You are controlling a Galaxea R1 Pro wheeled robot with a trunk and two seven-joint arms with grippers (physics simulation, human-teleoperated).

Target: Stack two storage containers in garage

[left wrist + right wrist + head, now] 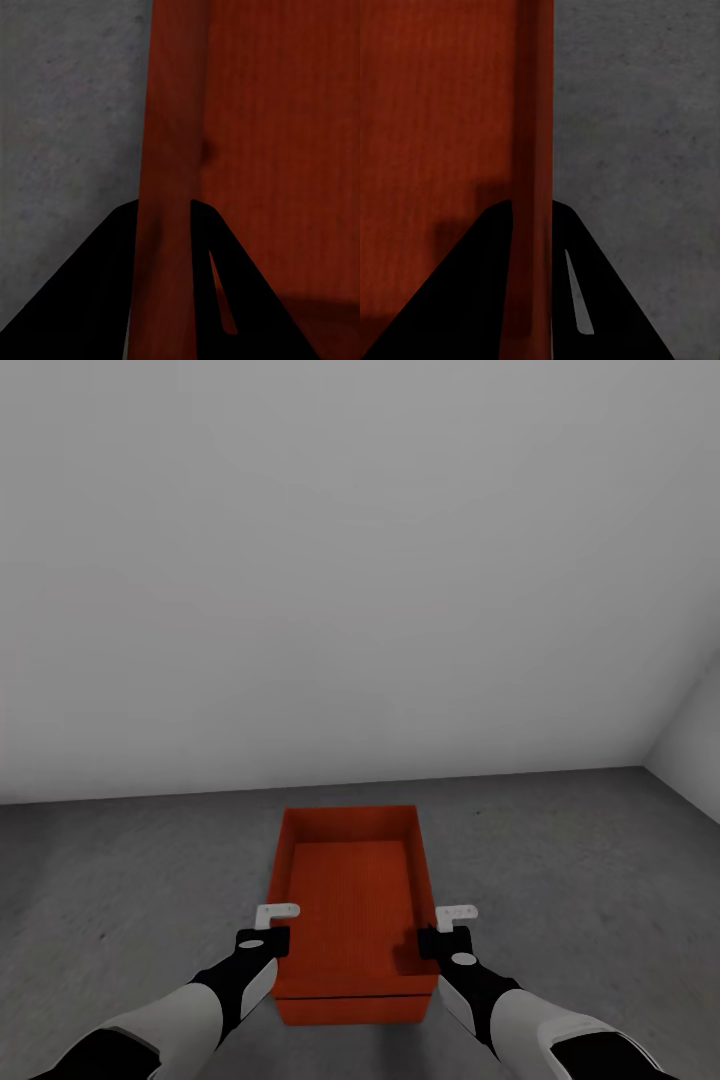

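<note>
While the head view looks down at a dark grey concrete floor (120, 880) under a plain pale grey wall (360, 560), the left gripper (272, 926) sits at the left long wall of an orange-red storage container (350, 900). In the left wrist view its two dark fingers (90, 300) stand one on each side of that thin wall (169, 150), closed onto the rim, with concrete on the outer side and the bin's ribbed bottom on the inner. The container lies between the two arms, lidless and empty, its short end towards the robot and its far end near the base of the wall. Whether it rests on the floor or hangs just above it cannot be told. A seam near its base hints at a second bin beneath, but that cannot be made out. On the right, the right gripper (448, 928) meets the opposite long wall, and in the right wrist view its fingers (457, 300) likewise straddle and pinch the wall (536, 135), bin interior on one side, floor (645, 150) on the other.
</note>
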